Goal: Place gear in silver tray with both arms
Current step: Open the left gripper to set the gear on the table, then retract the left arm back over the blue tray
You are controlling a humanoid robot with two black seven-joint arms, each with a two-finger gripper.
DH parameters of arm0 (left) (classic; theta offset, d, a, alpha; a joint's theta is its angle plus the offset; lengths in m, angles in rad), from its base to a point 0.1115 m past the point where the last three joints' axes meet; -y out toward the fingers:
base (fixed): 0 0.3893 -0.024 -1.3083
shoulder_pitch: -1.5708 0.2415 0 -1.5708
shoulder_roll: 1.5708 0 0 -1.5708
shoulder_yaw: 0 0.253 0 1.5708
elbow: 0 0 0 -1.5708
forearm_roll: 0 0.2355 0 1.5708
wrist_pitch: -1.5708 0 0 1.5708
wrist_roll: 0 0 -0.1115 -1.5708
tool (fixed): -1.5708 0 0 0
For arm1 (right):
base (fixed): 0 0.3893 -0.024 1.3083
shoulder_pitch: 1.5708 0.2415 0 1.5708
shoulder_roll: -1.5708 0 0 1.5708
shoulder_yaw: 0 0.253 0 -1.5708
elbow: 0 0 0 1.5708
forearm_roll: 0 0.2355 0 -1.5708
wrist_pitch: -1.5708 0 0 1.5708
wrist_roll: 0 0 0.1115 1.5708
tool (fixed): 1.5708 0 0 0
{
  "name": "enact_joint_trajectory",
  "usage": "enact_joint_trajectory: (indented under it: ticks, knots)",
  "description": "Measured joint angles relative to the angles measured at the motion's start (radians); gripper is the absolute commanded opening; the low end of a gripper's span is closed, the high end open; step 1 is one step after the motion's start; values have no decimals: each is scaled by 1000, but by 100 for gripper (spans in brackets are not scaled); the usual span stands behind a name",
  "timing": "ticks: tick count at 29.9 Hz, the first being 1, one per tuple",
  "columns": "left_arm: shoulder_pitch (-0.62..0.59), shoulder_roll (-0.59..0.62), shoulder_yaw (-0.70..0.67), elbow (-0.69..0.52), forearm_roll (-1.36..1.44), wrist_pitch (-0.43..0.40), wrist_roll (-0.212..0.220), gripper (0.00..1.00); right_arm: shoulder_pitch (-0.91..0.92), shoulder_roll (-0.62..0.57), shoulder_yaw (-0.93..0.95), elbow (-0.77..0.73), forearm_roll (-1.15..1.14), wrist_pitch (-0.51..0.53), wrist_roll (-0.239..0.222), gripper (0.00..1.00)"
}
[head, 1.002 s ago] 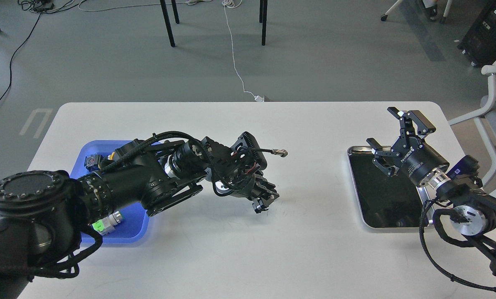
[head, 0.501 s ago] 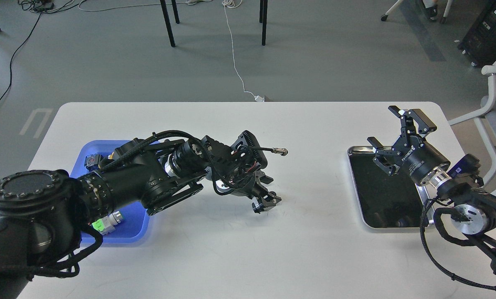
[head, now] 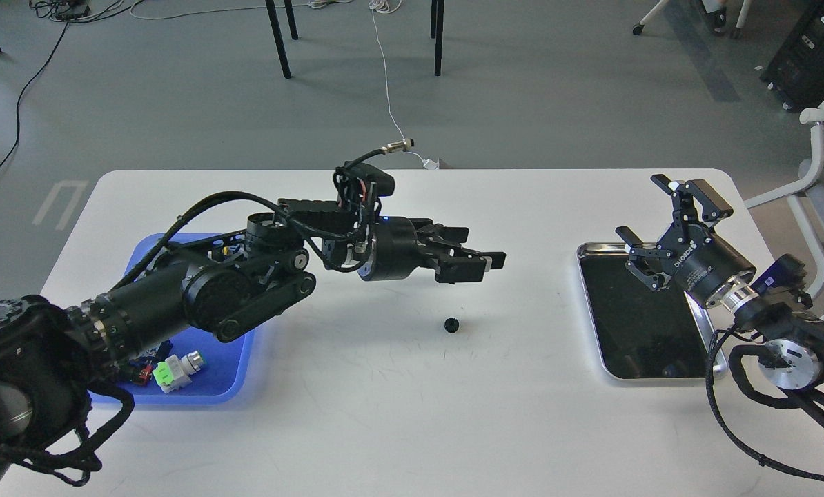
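The left gripper [head: 484,261] hangs above the white table [head: 384,386] with its fingers spread apart and nothing between them, pointing toward the silver tray [head: 643,314]. Below it and slightly nearer the robot, the gear [head: 451,324], a small black toothed wheel, lies alone on the bare tabletop, well apart from the silver tray and on its left side; it is too small to tell which way its axis points. The right gripper [head: 657,214] hovers over the far right part of the silver tray, its fingers wide apart and holding nothing. The silver tray lies flat near the table's right edge, its long axis running from the robot's side toward the far side, its black inner surface bare. On the opposite side of the table from the silver tray sits a blue tray [head: 226,376] with small parts in it. Beyond the table is a grey floor [head: 177,103] with cables, dark table legs and chairs.
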Motion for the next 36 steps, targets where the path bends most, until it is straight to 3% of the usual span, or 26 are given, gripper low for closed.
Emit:
enact_joint_trajectory:
  ticks: [6,13,23,28,31,36]
  knots:
    - [258,85,-251,-143,-274,3,0,98,1,-1,2,1,0,0,0,99]
    - [490,90,-498,-188,-408,-1,0,98,5,6,0,5,-9,0,0,99]
    - [677,86,-772,-274,-619,-32,0,98,46,-5,-18,53,-126,1,0,99]
    - [713,109,-838,-266,-787,-150,68,98,167,-13,-158,56,-288,1,0,99]
    - [720,117,-862,-261,-863,-173,116,98,309,-17,-322,69,-352,1,0,99]
    - [738,117,-877,-261,-889,-183,137,98,554,-1,-585,94,-493,-10,0,99]
